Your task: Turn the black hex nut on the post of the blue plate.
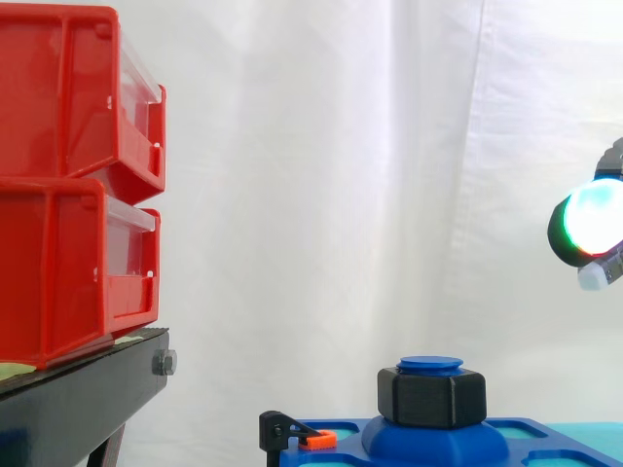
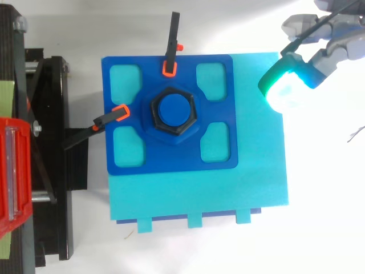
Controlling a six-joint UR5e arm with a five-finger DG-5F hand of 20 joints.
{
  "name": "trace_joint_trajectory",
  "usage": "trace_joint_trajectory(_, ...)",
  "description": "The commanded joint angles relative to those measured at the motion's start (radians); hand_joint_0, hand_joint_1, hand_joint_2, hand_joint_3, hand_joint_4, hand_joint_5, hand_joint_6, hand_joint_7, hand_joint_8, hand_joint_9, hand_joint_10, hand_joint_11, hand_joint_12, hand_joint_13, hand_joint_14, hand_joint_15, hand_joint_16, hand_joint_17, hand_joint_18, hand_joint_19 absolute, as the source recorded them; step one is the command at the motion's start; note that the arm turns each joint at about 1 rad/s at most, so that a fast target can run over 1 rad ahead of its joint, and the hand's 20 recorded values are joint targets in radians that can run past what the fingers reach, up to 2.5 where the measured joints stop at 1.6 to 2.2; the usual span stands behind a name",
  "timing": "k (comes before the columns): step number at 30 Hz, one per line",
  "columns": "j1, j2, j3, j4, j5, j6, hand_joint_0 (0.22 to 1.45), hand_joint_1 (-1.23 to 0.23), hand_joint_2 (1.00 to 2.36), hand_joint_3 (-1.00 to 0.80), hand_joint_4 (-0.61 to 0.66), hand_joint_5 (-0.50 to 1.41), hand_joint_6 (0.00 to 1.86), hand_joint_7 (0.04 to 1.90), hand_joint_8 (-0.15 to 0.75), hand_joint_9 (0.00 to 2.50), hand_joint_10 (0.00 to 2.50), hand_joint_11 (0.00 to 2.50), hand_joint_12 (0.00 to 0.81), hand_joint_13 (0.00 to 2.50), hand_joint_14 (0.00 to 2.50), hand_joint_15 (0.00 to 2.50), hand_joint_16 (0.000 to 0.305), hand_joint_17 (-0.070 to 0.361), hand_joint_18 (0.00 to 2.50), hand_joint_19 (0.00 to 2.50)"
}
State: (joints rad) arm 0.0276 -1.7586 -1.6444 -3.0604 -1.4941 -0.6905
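Seen from above, the black plastic hex nut (image 2: 173,116), seated on the round blue post (image 2: 173,108) at the square blue plate's (image 2: 217,157) middle, is found between 8 and 9 o'clock of the robot hand (image 2: 328,48), well apart from it, and how far the hand is open cannot be told.

A black hex nut (image 1: 431,397) sits on the blue post (image 1: 429,365) of the blue plate (image 1: 531,429) at the foot of the scene. The robot's hand (image 1: 589,219), glowing cyan and green, hangs at the right edge, above the nut and well apart from it. A black-and-orange clamp (image 1: 295,434) grips the plate's left edge. At left, two red bins (image 1: 68,185) stand stacked on a black stand (image 1: 78,399) before a white curtain (image 1: 321,195).
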Motion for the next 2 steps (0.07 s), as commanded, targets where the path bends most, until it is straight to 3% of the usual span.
trace_joint_trajectory(1,0.000,-0.001,0.000,0.000,0.000,0.000,0.44,-0.45,1.00,-0.50,0.02,-0.25,0.50,0.54,0.128,0.00,0.00,0.00,0.338,0.00,0.00,0.00,0.059,0.133,0.00,0.04)
trace_joint_trajectory(2,0.000,-0.001,0.000,0.000,0.000,-0.001,0.44,-0.45,1.00,-0.50,0.03,-0.25,0.50,0.54,0.127,0.00,0.00,0.00,0.337,0.00,0.00,0.00,0.059,0.133,0.00,0.04)
